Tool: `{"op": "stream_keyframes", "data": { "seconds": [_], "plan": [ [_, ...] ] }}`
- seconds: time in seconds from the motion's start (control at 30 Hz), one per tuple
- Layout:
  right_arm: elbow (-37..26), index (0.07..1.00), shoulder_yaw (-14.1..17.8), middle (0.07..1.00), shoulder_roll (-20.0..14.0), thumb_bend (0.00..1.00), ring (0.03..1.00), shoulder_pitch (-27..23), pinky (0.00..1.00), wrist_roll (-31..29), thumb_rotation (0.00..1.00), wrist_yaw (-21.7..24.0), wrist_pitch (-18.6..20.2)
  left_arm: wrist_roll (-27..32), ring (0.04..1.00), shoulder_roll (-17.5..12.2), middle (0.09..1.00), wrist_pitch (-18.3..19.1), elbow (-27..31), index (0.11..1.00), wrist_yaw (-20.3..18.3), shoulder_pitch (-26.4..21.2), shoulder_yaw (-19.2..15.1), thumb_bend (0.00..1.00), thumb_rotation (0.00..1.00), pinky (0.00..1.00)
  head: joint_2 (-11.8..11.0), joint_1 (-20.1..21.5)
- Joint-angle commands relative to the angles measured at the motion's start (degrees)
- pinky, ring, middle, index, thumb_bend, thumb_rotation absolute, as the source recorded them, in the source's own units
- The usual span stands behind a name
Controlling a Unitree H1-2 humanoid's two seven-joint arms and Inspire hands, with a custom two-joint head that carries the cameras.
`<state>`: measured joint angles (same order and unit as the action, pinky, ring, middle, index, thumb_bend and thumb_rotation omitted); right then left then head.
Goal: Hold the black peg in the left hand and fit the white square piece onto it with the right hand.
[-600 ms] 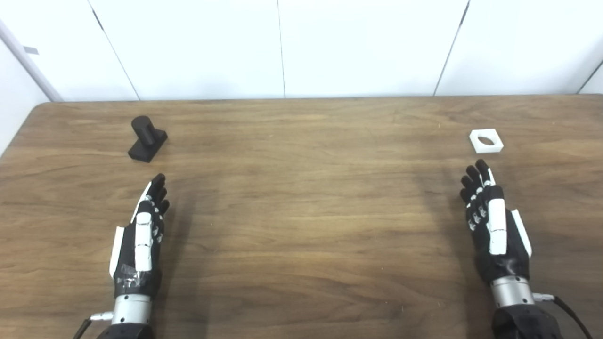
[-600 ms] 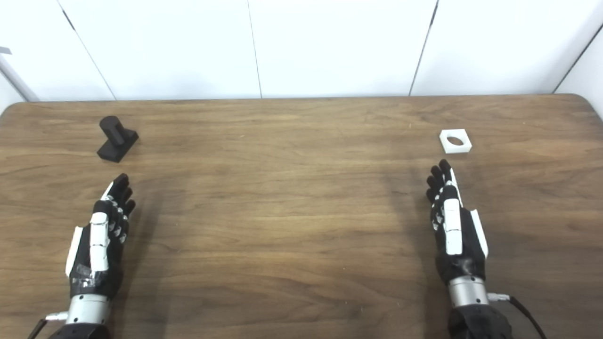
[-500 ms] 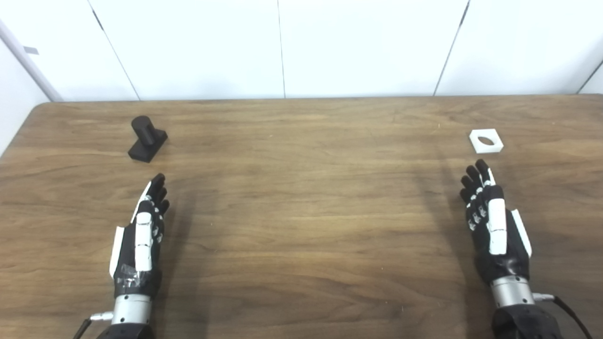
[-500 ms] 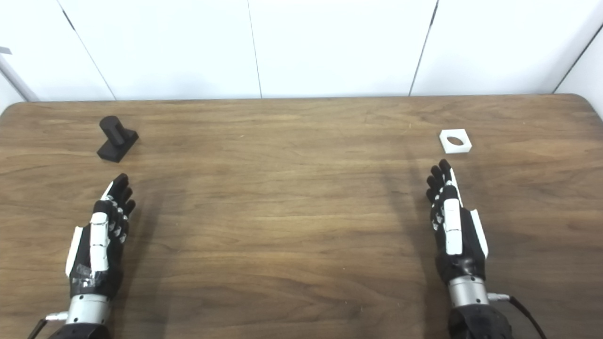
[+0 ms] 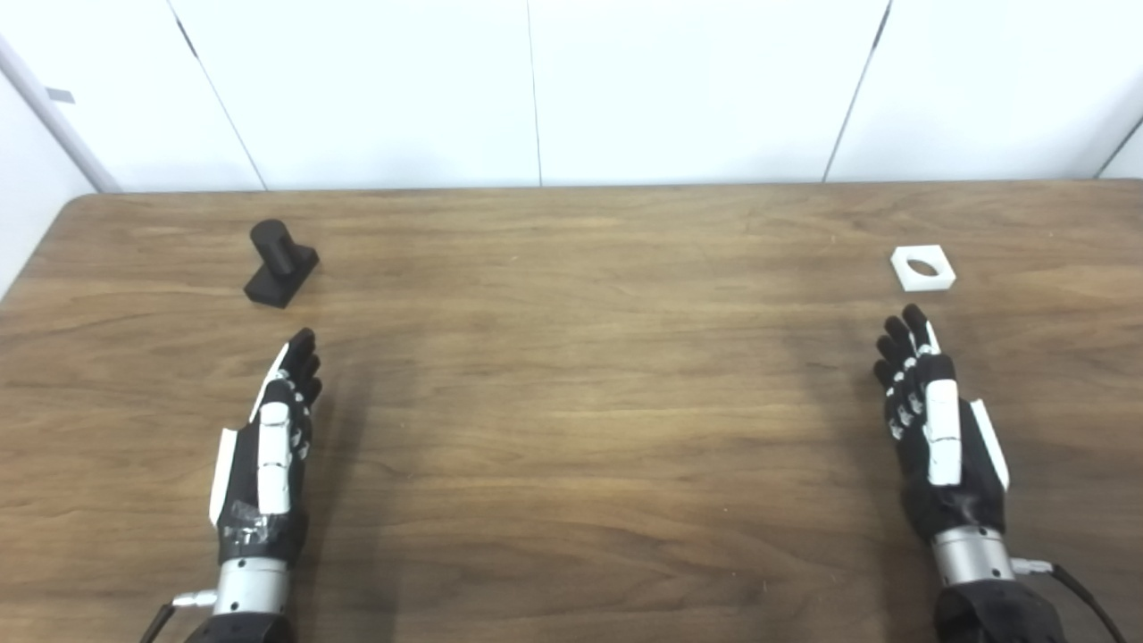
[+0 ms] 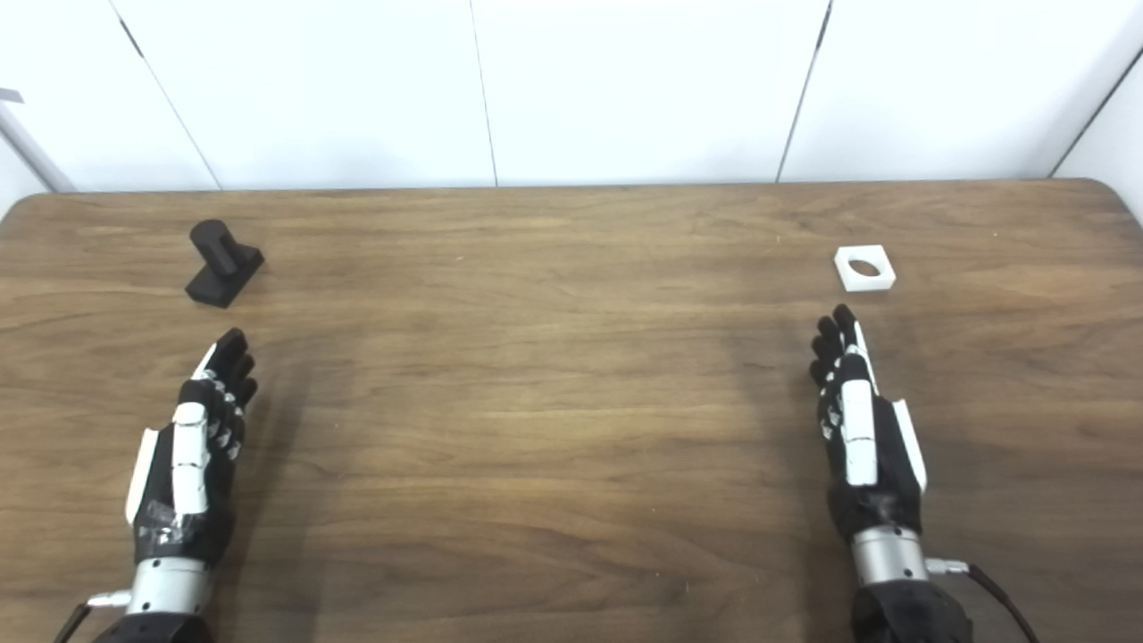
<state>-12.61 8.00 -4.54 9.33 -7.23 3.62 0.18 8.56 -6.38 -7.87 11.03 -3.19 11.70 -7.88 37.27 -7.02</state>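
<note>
The black peg (image 5: pixel 279 265), a short cylinder on an oblong base, stands on the wooden table at the far left. The white square piece (image 5: pixel 922 268), with a round hole, lies flat at the far right. My left hand (image 5: pixel 271 443) is open and empty, fingers stretched out, a short way in front of the peg and apart from it. My right hand (image 5: pixel 933 422) is open and empty, fingers stretched out, just in front of the white piece without touching it.
The wooden table (image 5: pixel 571 375) runs across the whole view, with its back edge against a white panelled wall (image 5: pixel 536 89). Its rounded left corner shows at the far left.
</note>
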Motion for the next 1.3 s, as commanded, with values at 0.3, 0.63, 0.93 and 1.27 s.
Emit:
{"op": "stream_keyframes", "data": {
  "seconds": [0.3,0.63,0.93,1.27],
  "plan": [
    [3.3,0.994,1.3,0.988,-1.8,0.49,0.996,1.0,1.0,-1.8,1.0,1.7,-6.6,-4.0,0.983,3.2,0.97,-7.3,-4.4,0.935,1.5,1.5,2.1,0.37,0.95,1.0,-8.4,-9.1],
    [4.7,0.957,1.1,0.959,-2.1,0.59,0.97,1.0,0.96,-0.6,1.0,1.1,-7.0,-5.4,0.987,3.9,0.969,-10.2,-7.4,0.929,2.0,1.4,3.0,0.41,0.91,1.0,-11.9,-11.2],
    [3.4,0.917,0.6,0.923,-1.8,0.62,0.941,1.2,0.91,-0.3,1.0,0.2,-5.5,-14.9,0.973,4.2,0.953,-6.3,-5.0,0.93,6.4,2.2,3.2,0.52,0.64,0.99,-10.9,-9.8],
    [5.7,0.984,0.5,0.987,-2.9,0.66,0.998,0.9,1.0,-1.7,1.0,1.8,-8.0,-33.1,0.95,1.7,0.933,2.8,1.2,0.895,13.5,0.5,2.3,0.77,0.25,0.94,-10.0,-8.8]
  ]
}}
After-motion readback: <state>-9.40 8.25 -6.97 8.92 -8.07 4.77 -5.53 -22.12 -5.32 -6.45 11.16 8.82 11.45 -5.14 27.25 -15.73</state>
